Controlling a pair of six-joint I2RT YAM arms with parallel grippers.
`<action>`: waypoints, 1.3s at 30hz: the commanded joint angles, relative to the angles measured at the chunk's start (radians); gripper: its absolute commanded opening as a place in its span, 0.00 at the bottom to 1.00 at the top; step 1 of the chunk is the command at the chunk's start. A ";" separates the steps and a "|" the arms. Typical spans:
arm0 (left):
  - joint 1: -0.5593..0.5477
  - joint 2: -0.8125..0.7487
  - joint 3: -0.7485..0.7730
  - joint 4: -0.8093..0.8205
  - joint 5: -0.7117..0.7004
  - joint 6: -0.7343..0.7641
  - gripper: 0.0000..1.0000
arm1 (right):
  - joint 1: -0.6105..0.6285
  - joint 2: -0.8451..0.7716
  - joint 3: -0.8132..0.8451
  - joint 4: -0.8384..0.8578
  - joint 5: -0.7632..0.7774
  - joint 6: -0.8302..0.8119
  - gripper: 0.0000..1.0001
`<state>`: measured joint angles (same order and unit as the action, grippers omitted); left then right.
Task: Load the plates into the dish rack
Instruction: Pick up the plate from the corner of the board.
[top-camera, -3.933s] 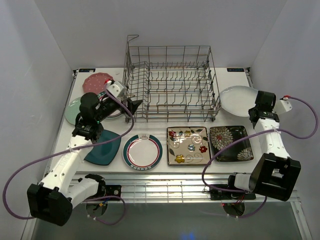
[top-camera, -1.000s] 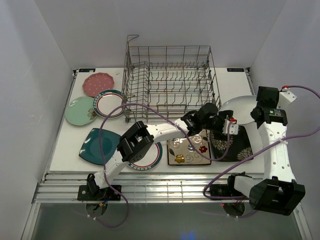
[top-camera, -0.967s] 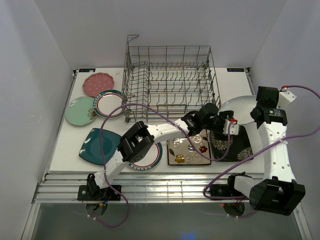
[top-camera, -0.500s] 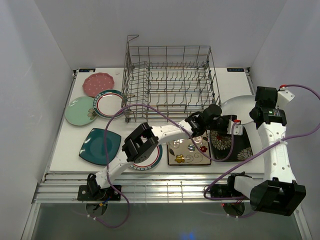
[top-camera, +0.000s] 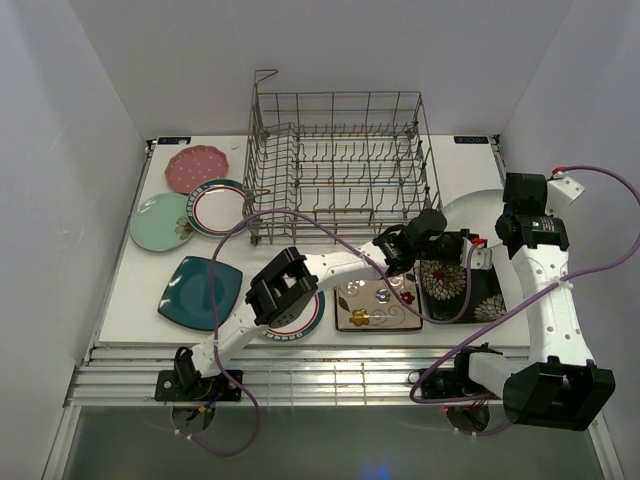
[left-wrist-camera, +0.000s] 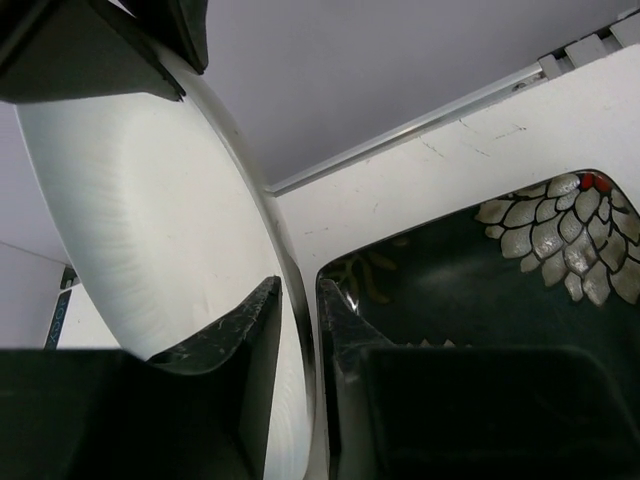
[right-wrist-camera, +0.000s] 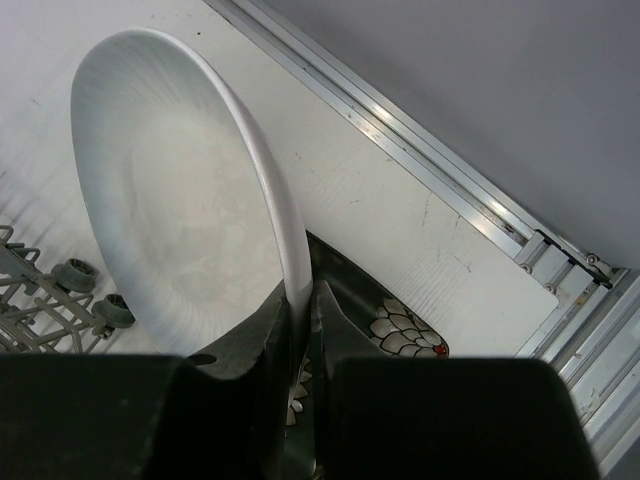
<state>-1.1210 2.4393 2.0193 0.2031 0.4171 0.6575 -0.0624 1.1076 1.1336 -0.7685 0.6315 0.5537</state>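
Note:
The white oval plate (top-camera: 468, 207) is held tilted on edge above the table's right side, just right of the grey wire dish rack (top-camera: 340, 165). My right gripper (top-camera: 510, 230) is shut on its rim (right-wrist-camera: 285, 250), its fingers pinching the edge. My left arm reaches across the table, and my left gripper (top-camera: 462, 243) straddles the same rim. In the left wrist view the plate (left-wrist-camera: 150, 220) fills the left side, with one finger (left-wrist-camera: 255, 320) on its face and the other behind the edge. The rack holds no plates.
A dark floral square plate (top-camera: 462, 290) lies right under the held plate. A gold floral square (top-camera: 378, 298), a rimmed round plate (top-camera: 300, 315) and a teal square (top-camera: 200, 292) line the front. Pink dotted (top-camera: 195, 168), mint (top-camera: 155, 222) and another rimmed round (top-camera: 218, 207) lie left of the rack.
My left arm came over from the left-side plates to the white oval plate. In the last second its jaws closed in on the rim. The right gripper kept its grip.

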 joint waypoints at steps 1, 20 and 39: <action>-0.008 0.006 0.042 0.033 -0.015 -0.002 0.31 | 0.006 -0.034 0.094 0.130 0.066 0.034 0.08; -0.039 0.055 0.096 0.107 -0.075 0.041 0.00 | 0.033 -0.015 0.144 0.115 0.122 0.002 0.08; -0.057 0.029 0.124 0.213 -0.092 0.088 0.00 | 0.137 -0.017 0.302 0.064 0.194 -0.089 0.08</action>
<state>-1.1439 2.4969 2.1139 0.4004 0.2951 0.6716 0.0296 1.1156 1.3167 -0.8219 0.8112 0.4694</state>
